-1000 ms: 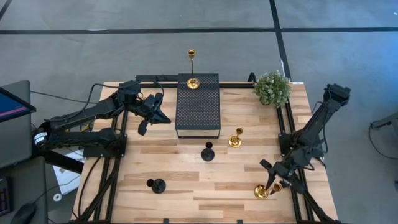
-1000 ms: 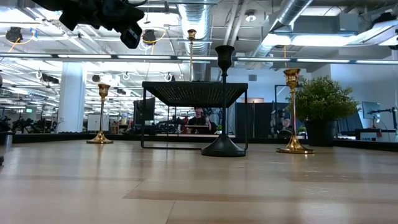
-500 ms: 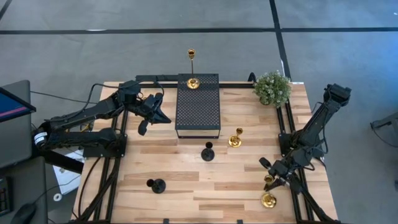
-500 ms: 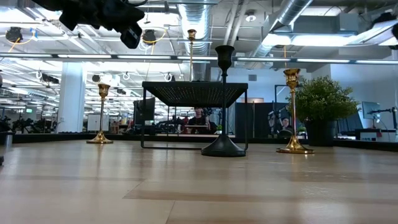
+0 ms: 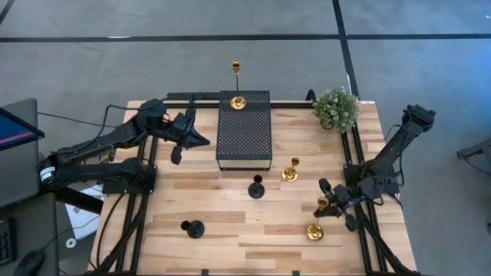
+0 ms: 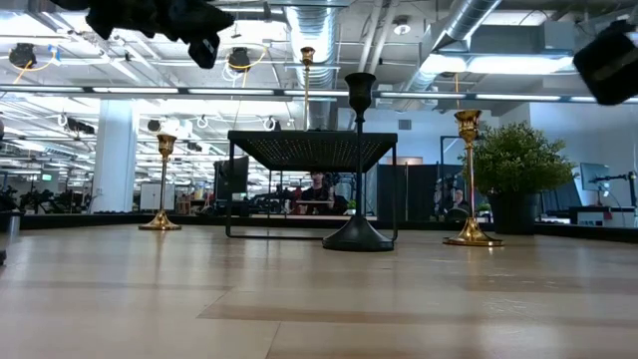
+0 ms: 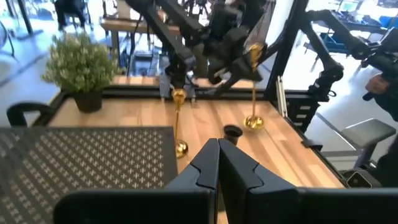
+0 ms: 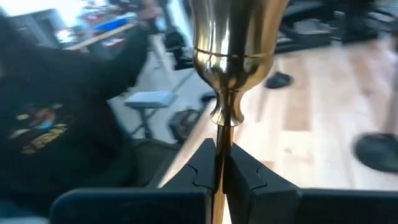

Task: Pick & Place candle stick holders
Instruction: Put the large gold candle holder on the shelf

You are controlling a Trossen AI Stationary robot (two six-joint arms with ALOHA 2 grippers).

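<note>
Item, in progress: six candlestick holders being sorted on a pale wooden slatted table (image 5: 230, 230). One tall shiny gold holder with a thin stem (image 5: 237, 88) is standing on the far end of the black perforated rectangular platform (image 5: 245, 138), which is sitting at the table's far middle; judged placed. A second gold holder with a round base (image 5: 314, 222) is being carried by the right gripper (image 5: 325, 205), whose fingers are pinching narrowly on the thin stem just under the cup, as the right wrist view shows (image 8: 217, 93); it is hanging above the table's near right part, apparently clear of the wood. A tall gold holder (image 5: 290, 170) is waiting just off the platform's near right corner; a tall matte black holder (image 5: 256, 186) is standing just in front of the platform, and another black one (image 5: 192, 227) is resting at the near left. A further gold holder (image 6: 160, 184) is showing only in the low view. The left gripper (image 5: 201, 138) is hovering beside the platform's left edge, fingers closed together on nothing. A small bushy green plant (image 5: 336, 109) is occupying the far right corner. Judgement: one piece delivered, one in transit, the remainder outstanding.
</note>
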